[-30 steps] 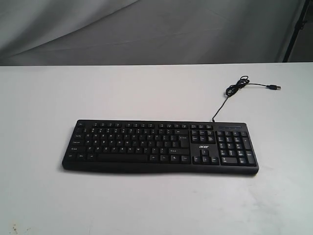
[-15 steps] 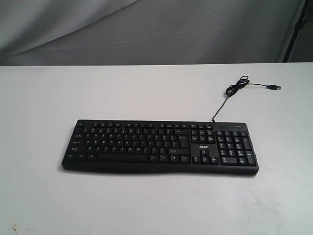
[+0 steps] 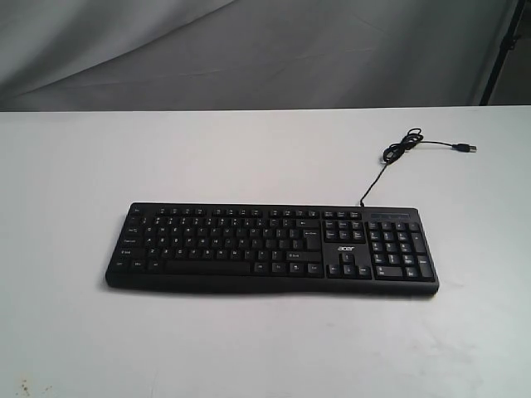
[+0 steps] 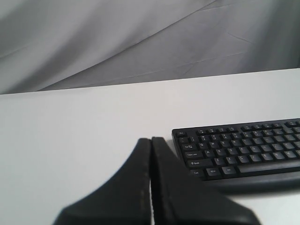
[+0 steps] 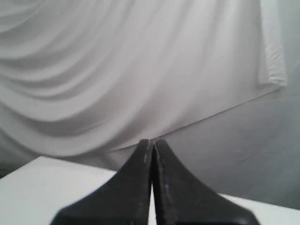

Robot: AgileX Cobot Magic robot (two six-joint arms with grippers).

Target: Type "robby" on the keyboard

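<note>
The black keyboard lies flat in the middle of the white table, number pad on the right, with its thin cable curling away at the back right. Neither arm shows in the exterior view. In the left wrist view my left gripper is shut with nothing in it, standing apart from the keyboard's Esc and Ctrl end. My right gripper is also shut and empty, pointing at the grey curtain; no keyboard appears in the right wrist view.
The white table stretches wide around the keyboard. A USB plug lies at the cable's end near the back right. A grey cloth backdrop hangs behind the table, and a dark stand pole is at the far right.
</note>
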